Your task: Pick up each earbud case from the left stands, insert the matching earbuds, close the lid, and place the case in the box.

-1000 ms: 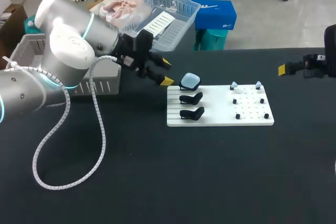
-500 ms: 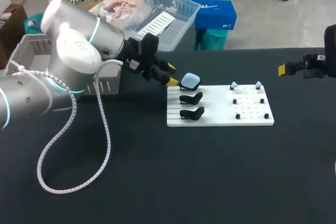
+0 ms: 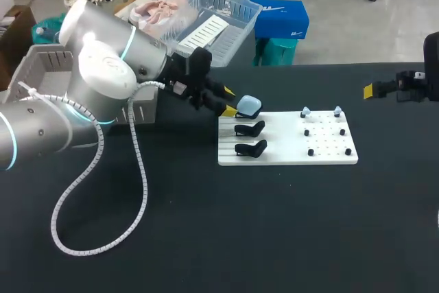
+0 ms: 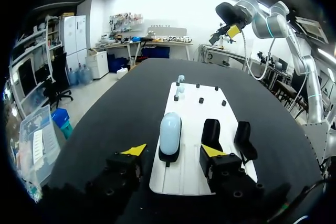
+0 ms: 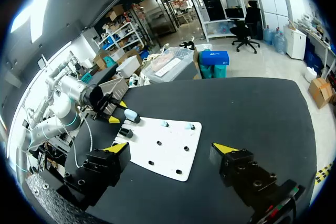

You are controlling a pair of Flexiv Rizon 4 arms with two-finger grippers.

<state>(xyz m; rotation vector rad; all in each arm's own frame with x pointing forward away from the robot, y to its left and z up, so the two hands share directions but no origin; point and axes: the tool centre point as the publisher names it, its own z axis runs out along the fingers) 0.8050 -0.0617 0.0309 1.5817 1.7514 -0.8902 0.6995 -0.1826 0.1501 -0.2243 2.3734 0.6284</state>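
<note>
Left gripper (image 3: 229, 101), jaws closing just short of the case (image 3: 248, 106), could knock it off its stand (image 4: 168, 157) if one finger touches first; right gripper (image 5: 171, 148) hangs open.

A black table (image 3: 274, 238) is being shown filling most of the head view. A white board (image 3: 285, 149) lies flat on it, a little right of its middle and nearer the far edge. The board's left part is being crossed by long grooves, while its right part is being dotted by small black pegs (image 3: 310, 151) standing upright in rows, well apart.
</note>
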